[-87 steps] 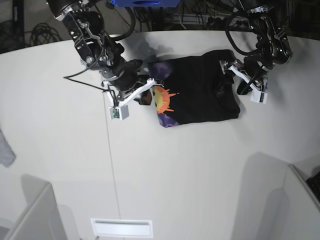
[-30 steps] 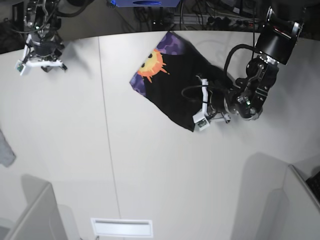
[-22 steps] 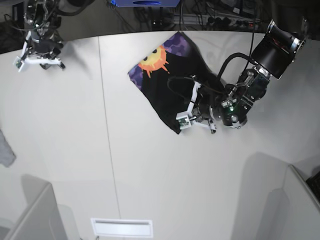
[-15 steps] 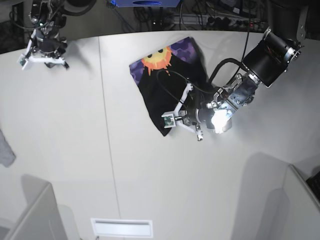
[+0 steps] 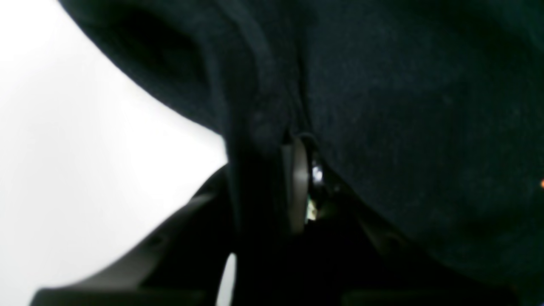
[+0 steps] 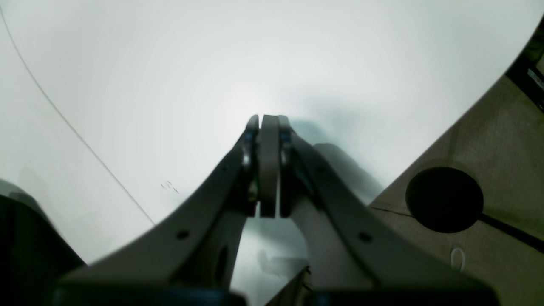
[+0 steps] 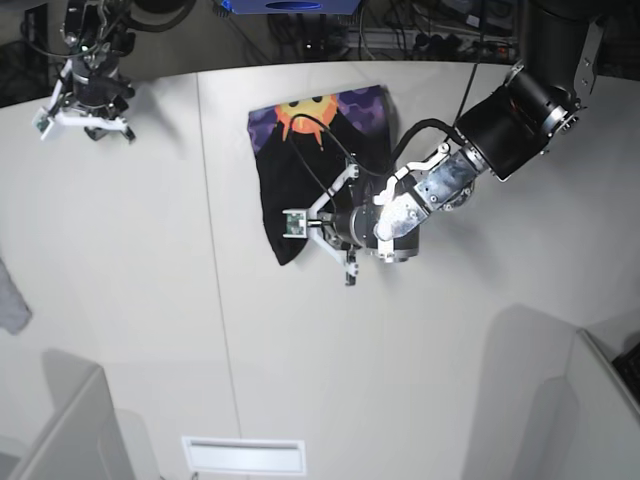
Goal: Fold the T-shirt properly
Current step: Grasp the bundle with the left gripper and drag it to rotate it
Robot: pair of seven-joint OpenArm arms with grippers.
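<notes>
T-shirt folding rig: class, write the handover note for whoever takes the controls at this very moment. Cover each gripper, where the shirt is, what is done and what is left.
Left gripper: shut on the T-shirt, black cloth pinched between its jaws at the shirt's near end.
Right gripper: shut, empty, parked over bare table at the far corner, away from the shirt.
T-shirt: folded into a broad panel on the table, sun print at the far end facing up.
Done: shirt folded into a rough rectangle.
Left: lay it flat, square the folds, release.
</notes>
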